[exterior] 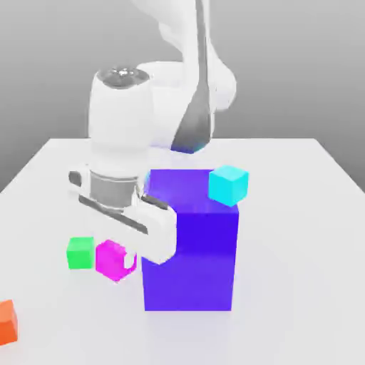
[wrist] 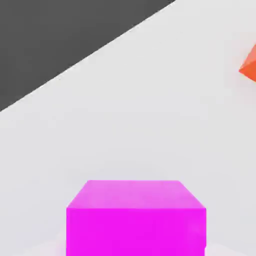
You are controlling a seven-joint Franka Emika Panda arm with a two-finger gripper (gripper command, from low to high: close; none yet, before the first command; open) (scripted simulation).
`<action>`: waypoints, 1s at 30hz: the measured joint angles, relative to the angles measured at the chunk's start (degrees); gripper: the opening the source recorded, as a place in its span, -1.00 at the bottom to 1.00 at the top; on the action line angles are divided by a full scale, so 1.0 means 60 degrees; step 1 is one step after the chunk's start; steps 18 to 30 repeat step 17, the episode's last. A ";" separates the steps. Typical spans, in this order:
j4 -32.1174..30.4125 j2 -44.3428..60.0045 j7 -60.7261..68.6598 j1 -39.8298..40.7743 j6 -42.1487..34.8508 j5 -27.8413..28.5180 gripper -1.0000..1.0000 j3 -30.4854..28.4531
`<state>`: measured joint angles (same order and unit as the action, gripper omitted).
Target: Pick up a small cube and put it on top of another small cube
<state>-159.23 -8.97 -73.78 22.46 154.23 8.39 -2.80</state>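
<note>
Looks like the claw (exterior: 127, 262) is clamping shut on the magenta cube (exterior: 111, 259), sitting on the bench (exterior: 299, 214) just right of the green cube (exterior: 80, 253), so next it's needing a lift and short hop left.

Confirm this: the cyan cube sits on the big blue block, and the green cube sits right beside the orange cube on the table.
One part is wrong. The cyan cube does sit on the blue block, but the green cube sits beside the magenta cube, not the orange one. The orange cube lies apart, near the exterior view's left edge. The exterior view shows this.
</note>
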 joint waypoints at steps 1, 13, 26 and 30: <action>-0.0266 -0.0271 0.0063 0.0307 -0.0003 -0.0124 -1.00 -0.0342; -0.1627 0.1089 0.0272 0.1390 0.2074 -0.1147 -1.00 -0.1737; -0.1615 0.1434 0.0477 0.1262 0.2397 -0.1450 1.00 -0.1705; -0.1615 0.1434 0.0477 0.1262 0.2397 -0.1450 1.00 -0.1705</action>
